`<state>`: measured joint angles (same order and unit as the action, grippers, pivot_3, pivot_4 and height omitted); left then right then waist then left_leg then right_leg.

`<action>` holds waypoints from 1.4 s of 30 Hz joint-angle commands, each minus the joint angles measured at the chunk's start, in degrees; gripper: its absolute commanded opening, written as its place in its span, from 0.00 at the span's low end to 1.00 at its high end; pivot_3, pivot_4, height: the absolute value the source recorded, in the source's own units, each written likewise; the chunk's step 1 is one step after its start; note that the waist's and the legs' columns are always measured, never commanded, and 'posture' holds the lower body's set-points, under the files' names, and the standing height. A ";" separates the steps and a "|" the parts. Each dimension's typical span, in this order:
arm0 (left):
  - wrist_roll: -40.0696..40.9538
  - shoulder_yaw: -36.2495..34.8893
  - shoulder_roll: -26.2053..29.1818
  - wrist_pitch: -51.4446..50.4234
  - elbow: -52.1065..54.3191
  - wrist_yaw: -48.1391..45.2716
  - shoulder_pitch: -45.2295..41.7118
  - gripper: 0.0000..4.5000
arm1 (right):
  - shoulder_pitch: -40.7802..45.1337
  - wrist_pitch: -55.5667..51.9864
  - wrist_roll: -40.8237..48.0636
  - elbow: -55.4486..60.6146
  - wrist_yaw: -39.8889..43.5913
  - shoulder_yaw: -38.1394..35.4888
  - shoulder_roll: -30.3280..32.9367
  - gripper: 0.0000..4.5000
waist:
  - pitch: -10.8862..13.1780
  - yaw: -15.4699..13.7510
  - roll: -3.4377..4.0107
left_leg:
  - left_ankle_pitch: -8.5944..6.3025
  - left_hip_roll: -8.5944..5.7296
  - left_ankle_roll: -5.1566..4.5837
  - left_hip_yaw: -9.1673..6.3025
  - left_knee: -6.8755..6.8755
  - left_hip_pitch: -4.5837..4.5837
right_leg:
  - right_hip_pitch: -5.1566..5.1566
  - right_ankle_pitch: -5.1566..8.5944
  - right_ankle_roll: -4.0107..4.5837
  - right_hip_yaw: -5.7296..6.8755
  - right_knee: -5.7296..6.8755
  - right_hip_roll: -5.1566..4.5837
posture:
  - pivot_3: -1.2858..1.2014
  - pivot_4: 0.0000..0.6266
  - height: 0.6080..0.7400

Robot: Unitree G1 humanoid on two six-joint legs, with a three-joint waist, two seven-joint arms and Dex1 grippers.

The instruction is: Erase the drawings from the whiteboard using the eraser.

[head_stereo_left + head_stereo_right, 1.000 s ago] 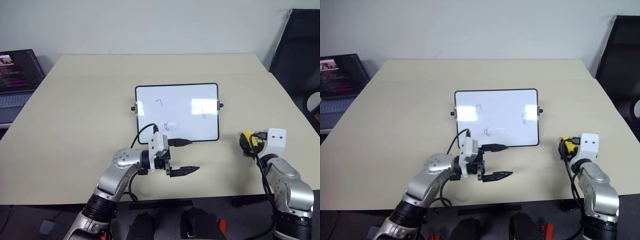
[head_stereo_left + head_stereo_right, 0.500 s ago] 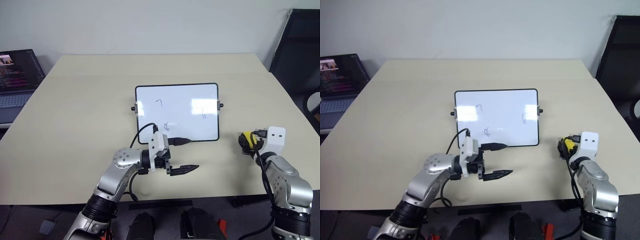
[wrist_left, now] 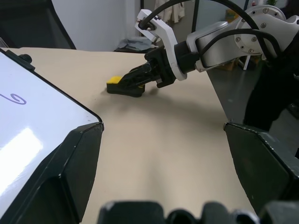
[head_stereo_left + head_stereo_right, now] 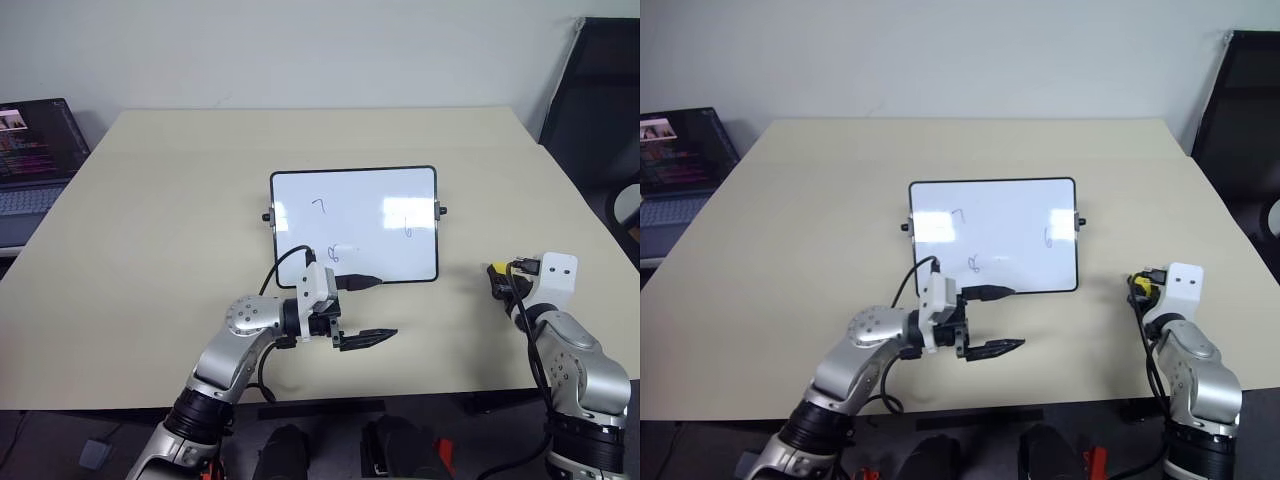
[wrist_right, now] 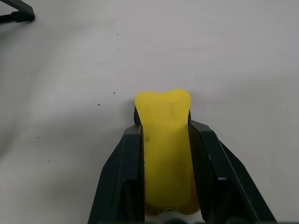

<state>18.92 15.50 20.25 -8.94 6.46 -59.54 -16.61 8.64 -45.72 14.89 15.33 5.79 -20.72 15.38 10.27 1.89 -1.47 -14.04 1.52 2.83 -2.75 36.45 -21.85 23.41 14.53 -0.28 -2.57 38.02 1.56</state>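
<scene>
Right wrist view: eraser squeezed between claw fingers.

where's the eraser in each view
Left eye view: eraser, right table edge, in the right gripper.
Right eye view: same spot.
Left wrist view: yellow block beyond the whiteboard corner.
Right wrist view: centre, squeezed between jaws.
Shared landmark: whiteboard.

a beige table carries the whiteboard and the eraser.
</scene>
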 commanded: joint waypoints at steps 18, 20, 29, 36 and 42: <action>-12.81 -1.15 -2.44 11.52 -4.83 14.49 -2.77 1.00 | 0.76 16.40 -2.95 3.27 4.39 7.99 1.37 0.22 | 0.02 -0.07 0.03 | 0.00 0.02 0.00 -0.01 -0.02 -0.01 | 0.02 0.00 0.00 -0.01 -0.01 0.03 | 0.52 0.24 1.00; -14.33 -1.71 -3.10 13.17 -6.96 16.55 -4.67 1.00 | 1.42 19.35 -3.86 3.55 4.96 10.31 0.88 0.22 | 0.02 -0.08 0.02 | 0.00 0.01 0.00 0.00 -0.01 -0.04 | 0.03 -0.01 -0.02 -0.01 -0.03 0.02 | 0.52 0.24 1.00; -16.83 -2.18 -3.24 18.73 -15.96 19.69 -10.07 1.00 | 7.36 26.07 -6.53 -0.81 4.49 16.36 -2.13 0.22 | 0.02 -0.08 0.02 | 0.00 0.03 0.00 -0.01 -0.04 -0.08 | 0.09 -0.02 -0.03 0.01 -0.02 0.04 | 0.52 0.24 1.00; -16.83 -2.33 -3.03 20.62 -19.46 19.01 -12.12 1.00 | 10.56 29.75 -7.14 -3.90 5.08 17.71 -3.13 0.22 | 0.03 -0.16 0.02 | 0.00 -0.01 0.00 0.01 -0.04 -0.10 | 0.09 -0.03 -0.03 -0.01 -0.04 0.00 | 0.52 0.24 1.00; -16.63 -2.82 -2.97 21.23 -19.64 19.33 -12.45 1.00 | 11.74 30.83 -7.86 -6.60 5.55 19.34 -4.10 0.22 | 0.03 -0.05 0.02 | 0.00 0.04 0.00 -0.01 -0.04 -0.07 | 0.10 -0.03 -0.03 0.01 0.02 0.04 | 0.52 0.24 1.00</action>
<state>2.14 14.02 17.39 10.78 -14.18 -40.62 -27.88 19.18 -16.57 7.54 8.36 11.23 -1.73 11.52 10.30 1.84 -1.45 -14.04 1.55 2.83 -2.77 36.41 -21.92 23.51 14.50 -0.31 -2.56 38.05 1.60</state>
